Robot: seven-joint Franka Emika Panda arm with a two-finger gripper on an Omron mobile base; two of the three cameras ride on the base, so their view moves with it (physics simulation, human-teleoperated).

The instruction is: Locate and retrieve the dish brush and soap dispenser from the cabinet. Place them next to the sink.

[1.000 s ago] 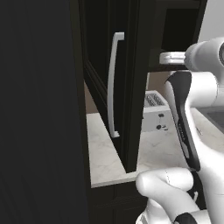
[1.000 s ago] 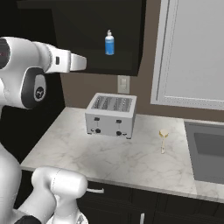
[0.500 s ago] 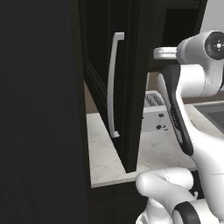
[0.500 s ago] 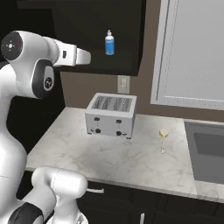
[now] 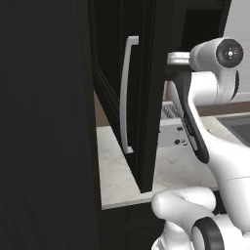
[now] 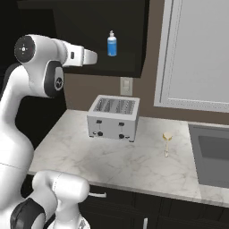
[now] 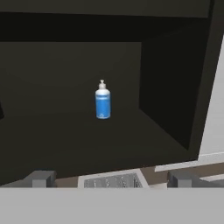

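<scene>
Soap dispenser [image 6: 112, 44] seen upright on the shelf of the opened cabinet [image 6: 129, 62], with the arm raised toward it.

The blue bottle is shown in the hand view [image 7: 103, 100] standing alone on the dark shelf, well apart from the gripper [image 7: 111, 178], whose two finger tips are held wide apart — nothing is between them. The cabinet door [image 5: 141, 97] is swung open, its long pale bar handle [image 5: 126, 95] seen edge-on in the left base view. Below the shelf a silver-white toaster [image 6: 113, 118] is set on the marble counter [image 6: 120, 163]. The dish brush [image 6: 167, 139] is laid on the counter to the right of the toaster — just left of the sink [image 6: 210, 156], not touching it.
</scene>
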